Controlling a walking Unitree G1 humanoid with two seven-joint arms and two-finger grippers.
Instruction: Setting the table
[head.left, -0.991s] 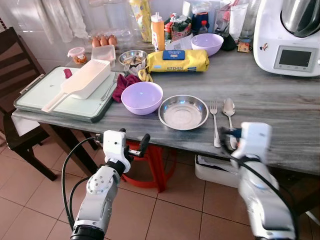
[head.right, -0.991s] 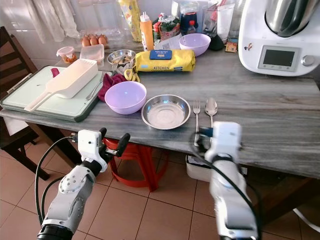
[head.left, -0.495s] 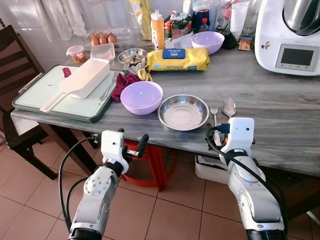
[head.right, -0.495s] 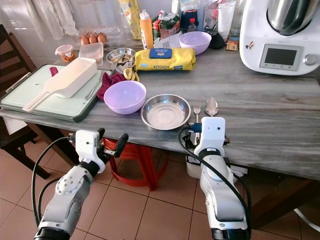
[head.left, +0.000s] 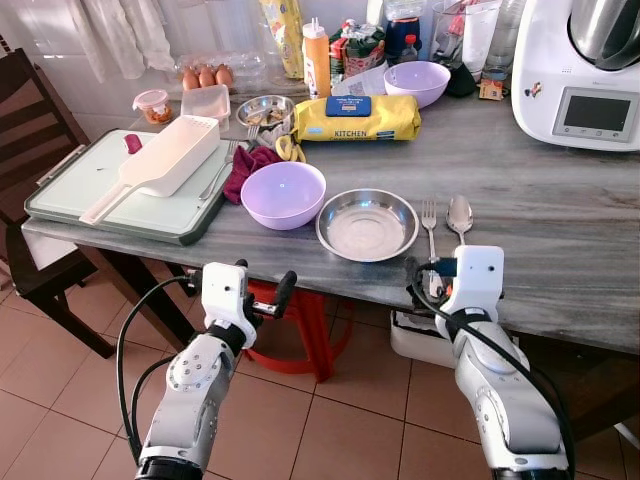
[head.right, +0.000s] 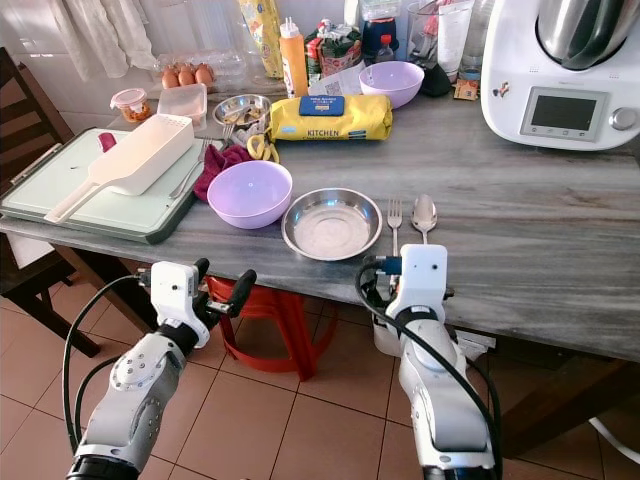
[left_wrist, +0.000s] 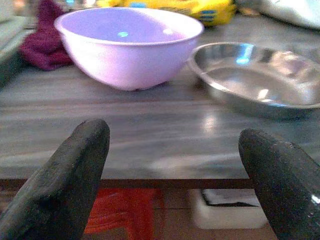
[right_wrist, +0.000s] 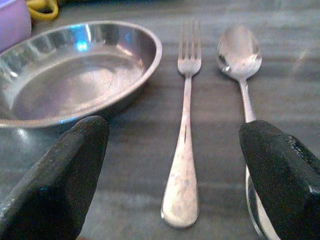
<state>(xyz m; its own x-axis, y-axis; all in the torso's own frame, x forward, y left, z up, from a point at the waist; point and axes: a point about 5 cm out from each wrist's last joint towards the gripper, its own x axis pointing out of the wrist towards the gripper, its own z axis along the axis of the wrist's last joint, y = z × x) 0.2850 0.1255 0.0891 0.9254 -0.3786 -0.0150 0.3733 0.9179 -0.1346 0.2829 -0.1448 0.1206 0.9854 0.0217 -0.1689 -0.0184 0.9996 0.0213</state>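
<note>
A steel plate (head.left: 367, 224) lies near the front edge of the grey table (head.left: 560, 230). A fork (head.left: 431, 235) and a spoon (head.left: 459, 215) lie side by side just right of it. A purple bowl (head.left: 284, 194) stands left of the plate. My right gripper (right_wrist: 172, 180) is open at the table's front edge. It is level with the fork's handle (right_wrist: 184, 165), with one finger before the plate (right_wrist: 75, 75) and the other over the spoon's handle. Below the table edge my left gripper (head.left: 262, 290) is open and holds nothing, facing the purple bowl (left_wrist: 127, 45).
A green tray (head.left: 70, 195) carrying a white scoop (head.left: 165, 160) sits at the left, with a red cloth (head.left: 250, 165) beside it. A yellow wipes pack (head.left: 355, 117), another purple bowl (head.left: 416, 83) and a white kitchen machine (head.left: 580, 70) stand farther back. A dark chair (head.left: 30, 130) is at the left, a red stool (head.left: 300, 320) under the table.
My right gripper has drawn left along the table's front edge and now sits before the fork handle. The left arm has barely moved.
</note>
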